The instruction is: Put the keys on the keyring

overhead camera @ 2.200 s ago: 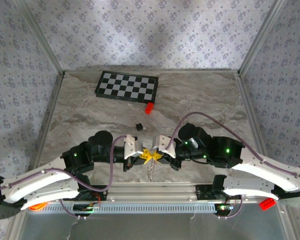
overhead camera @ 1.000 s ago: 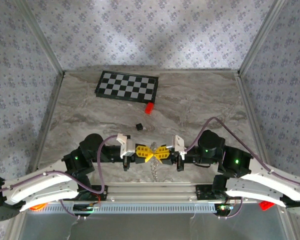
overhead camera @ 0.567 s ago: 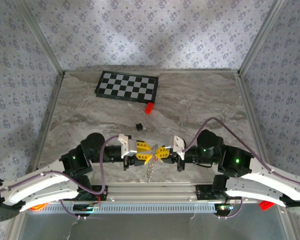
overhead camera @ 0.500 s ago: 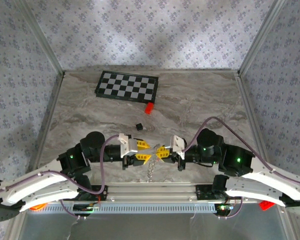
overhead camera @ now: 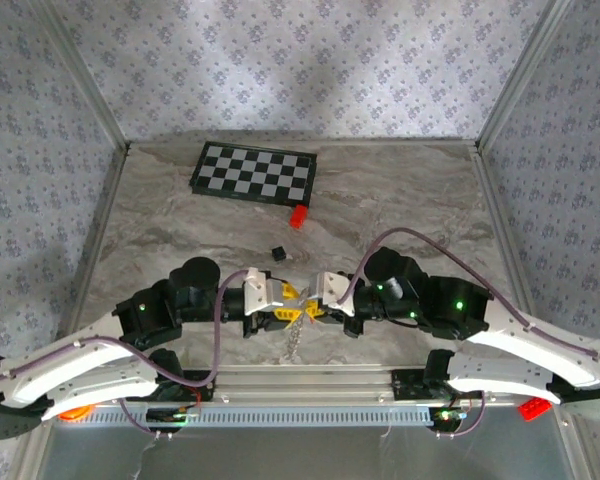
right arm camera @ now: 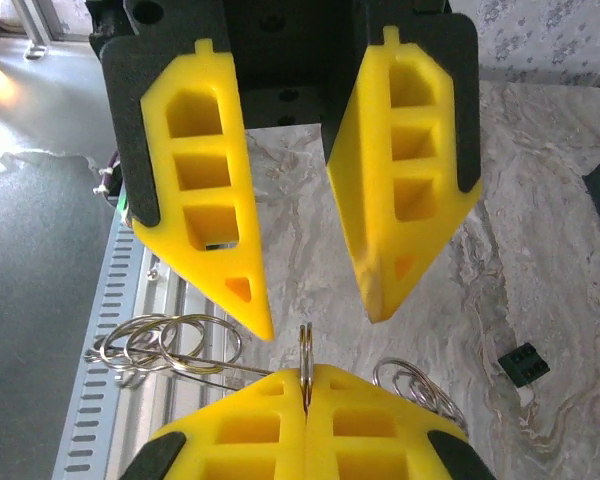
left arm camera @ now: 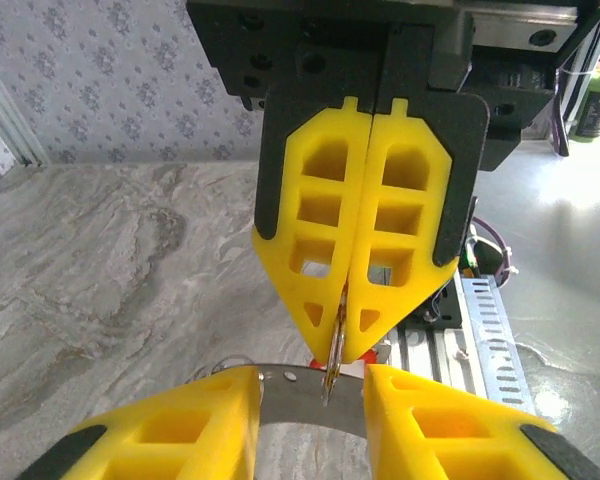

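Note:
My right gripper (overhead camera: 311,308) (right arm camera: 305,376) is shut on the keyring (right arm camera: 305,348), a thin double-wire ring seen edge-on that sticks up from its tips. More linked rings (right arm camera: 170,345) hang off it as a chain (overhead camera: 294,340). My left gripper (overhead camera: 280,306) (left arm camera: 310,388) faces it tip to tip, open, with the ring's edge (left arm camera: 334,352) in the gap between its fingers. A flat grey metal strip (left arm camera: 290,402) lies across that gap. A small red piece (left arm camera: 370,356), the keys, peeks out behind the ring, mostly hidden.
A checkerboard (overhead camera: 253,172) lies at the back, with a red block (overhead camera: 298,215) at its corner and a tiny black cube (overhead camera: 277,252) (right arm camera: 523,363) nearer. The metal rail (overhead camera: 310,410) runs just in front of the grippers. Another red block (overhead camera: 531,407) sits at the bottom right.
My left gripper has gone from shut to open. Both grippers still meet in about the same place. The chain still dangles.

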Robot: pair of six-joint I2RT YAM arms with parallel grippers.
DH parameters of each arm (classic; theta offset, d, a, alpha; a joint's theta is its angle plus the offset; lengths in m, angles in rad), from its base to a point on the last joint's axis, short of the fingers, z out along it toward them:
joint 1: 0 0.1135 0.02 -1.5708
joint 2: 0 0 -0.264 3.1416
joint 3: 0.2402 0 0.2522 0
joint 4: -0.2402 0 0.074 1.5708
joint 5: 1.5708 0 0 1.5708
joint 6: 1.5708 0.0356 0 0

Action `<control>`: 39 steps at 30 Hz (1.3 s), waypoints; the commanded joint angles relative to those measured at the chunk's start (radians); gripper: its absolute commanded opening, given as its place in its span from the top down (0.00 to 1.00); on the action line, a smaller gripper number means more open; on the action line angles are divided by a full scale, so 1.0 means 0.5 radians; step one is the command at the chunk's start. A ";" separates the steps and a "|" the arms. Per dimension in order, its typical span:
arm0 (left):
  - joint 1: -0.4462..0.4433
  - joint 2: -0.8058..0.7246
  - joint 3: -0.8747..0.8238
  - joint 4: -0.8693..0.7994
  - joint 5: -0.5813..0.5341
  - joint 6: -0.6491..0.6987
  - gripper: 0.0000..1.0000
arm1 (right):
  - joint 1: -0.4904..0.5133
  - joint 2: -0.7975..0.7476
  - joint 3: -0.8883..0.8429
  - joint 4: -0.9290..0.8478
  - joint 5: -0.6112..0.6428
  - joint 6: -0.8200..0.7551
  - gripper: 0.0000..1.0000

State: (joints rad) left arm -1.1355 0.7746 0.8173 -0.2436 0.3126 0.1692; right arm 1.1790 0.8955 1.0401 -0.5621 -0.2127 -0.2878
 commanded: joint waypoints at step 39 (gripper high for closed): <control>-0.015 -0.105 -0.228 0.869 0.267 -0.256 1.00 | 0.099 -0.343 -0.205 0.493 0.045 0.211 0.70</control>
State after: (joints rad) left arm -1.1408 0.7338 0.7063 0.0685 0.4015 0.0765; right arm 1.2228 0.7338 0.9447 -0.3653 -0.1635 -0.2073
